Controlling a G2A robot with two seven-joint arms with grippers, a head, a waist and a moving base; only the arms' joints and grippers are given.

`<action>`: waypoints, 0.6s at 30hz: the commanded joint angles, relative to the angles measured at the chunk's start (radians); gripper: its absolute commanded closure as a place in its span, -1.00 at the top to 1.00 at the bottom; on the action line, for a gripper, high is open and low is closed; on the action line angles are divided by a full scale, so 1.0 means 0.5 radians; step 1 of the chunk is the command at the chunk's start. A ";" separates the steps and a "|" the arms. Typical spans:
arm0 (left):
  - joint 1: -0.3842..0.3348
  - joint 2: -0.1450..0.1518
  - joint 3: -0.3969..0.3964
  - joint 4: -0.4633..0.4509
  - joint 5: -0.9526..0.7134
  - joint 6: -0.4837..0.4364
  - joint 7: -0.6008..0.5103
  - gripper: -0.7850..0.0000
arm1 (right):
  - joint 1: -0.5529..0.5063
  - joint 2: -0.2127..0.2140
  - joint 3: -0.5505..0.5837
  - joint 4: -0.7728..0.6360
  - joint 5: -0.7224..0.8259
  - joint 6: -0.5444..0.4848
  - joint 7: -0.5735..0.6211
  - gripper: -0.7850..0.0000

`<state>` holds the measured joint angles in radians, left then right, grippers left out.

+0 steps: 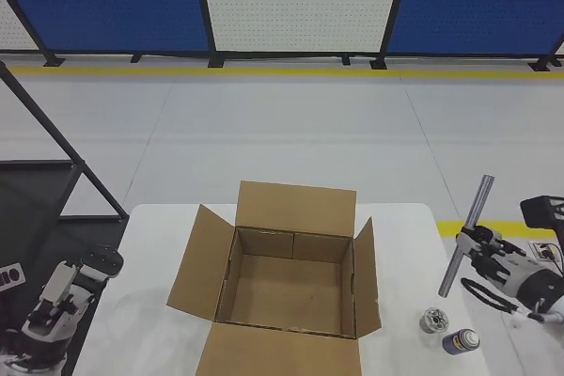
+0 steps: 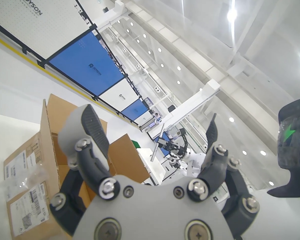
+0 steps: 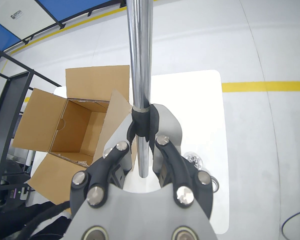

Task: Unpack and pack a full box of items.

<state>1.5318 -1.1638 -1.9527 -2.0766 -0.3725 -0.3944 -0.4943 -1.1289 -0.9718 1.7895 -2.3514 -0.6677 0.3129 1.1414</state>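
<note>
Where the right gripper [image 3: 143, 123] stood over the table's right side, its fingers were clamped on a chrome rod [image 3: 139, 38] near the rod's middle. A long part ran down past the pads toward the table. From the top view the rod [image 1: 466, 235] leaned upward and away from the right gripper [image 1: 472, 246], above the edge of the white table [image 1: 150, 282].

Just beside that gripper, a small round metal part [image 1: 434, 321] and a dark can with a blue band [image 1: 461, 341] stood on the table. In the right wrist view the round part [image 3: 195, 159] was half hidden behind a finger.

The left gripper [image 2: 151, 126] was spread wide with nothing between its pads; the top view placed it [image 1: 101, 261] off the table's left edge.

The cardboard box [image 1: 296, 209] sat mid-table, all four flaps folded outward, its floor bare from above. The right wrist view had the box [image 3: 75, 123] partly cut by the near flap. The left wrist view showed printed labels [image 2: 27, 196] on an outer side wall of the box; something clear and crumpled against them could not be made out.
</note>
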 commanded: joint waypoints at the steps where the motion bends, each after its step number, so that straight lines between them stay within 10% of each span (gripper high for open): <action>1: -0.026 0.001 0.000 0.005 0.022 0.044 0.041 1.00 | 0.086 0.010 -0.072 0.003 -0.040 -0.108 0.003 -1.00; 13: -0.034 0.007 -0.156 0.200 -0.066 0.171 0.140 1.00 | 1.024 -0.014 -1.036 0.003 -0.176 -0.045 0.275 -1.00; 18: -0.034 0.007 -0.156 0.200 -0.066 0.171 0.140 1.00 | 1.071 -0.021 -1.093 0.003 -0.172 -0.014 0.308 -1.00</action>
<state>1.5149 -1.1604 -2.0310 -1.9765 -0.4060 -0.3086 -0.4247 -0.5893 -0.9824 1.2329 -2.3500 -0.7535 0.3071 1.2968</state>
